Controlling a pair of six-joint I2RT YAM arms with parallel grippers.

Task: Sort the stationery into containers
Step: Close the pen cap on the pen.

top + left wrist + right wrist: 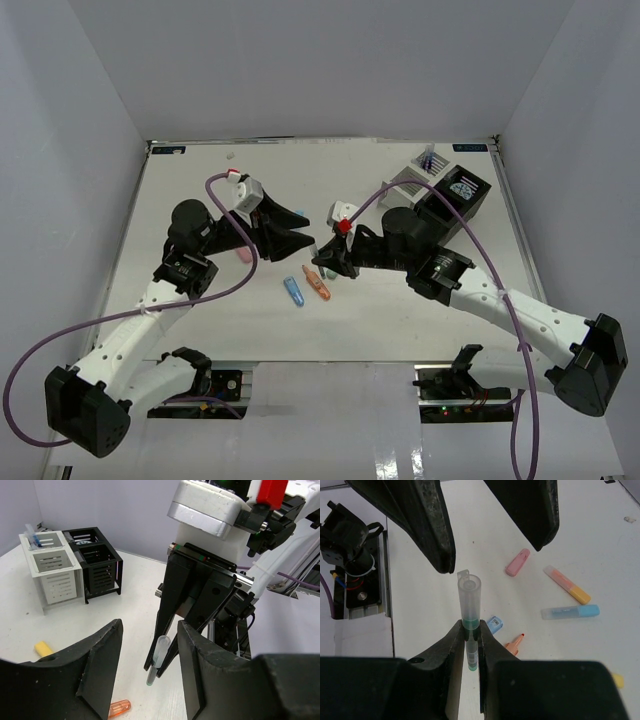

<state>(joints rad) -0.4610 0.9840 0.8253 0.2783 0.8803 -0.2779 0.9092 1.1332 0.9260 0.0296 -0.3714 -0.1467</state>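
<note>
Two sets of jaws meet over the middle of the worktop [200, 310], and the green marker [469, 600] sits between them. The right jaws are together and clamped on the marker's green body. Its clear capped end sticks out ahead of them, straight towards the left arm. The marker is held off the worktop, above the loose pieces lying there: a pink marker [517, 562], an orange-and-yellow one [567, 584] and a blue one [570, 612].

What we watch is the line between the two arms. The marker's long axis runs along that line, cap end foremost. From the left wrist view the marker [161, 652] shows in the gap between the left jaws, beyond their tips. The left jaws stand apart, about half open, and hold nothing. From the right wrist view they flank the cap's tip, one side nearer than the other, and we see no contact.

We judge this to be a hand-over or a pull on the cap. The left jaws would need to come in square on the clear end, since a skewed bite could lever the marker out of the right jaws.

Both the white box [52, 575] and the black box [100, 565] stand well apart from this spot, at the far right of the worktop. They are nearer the right arm.
</note>
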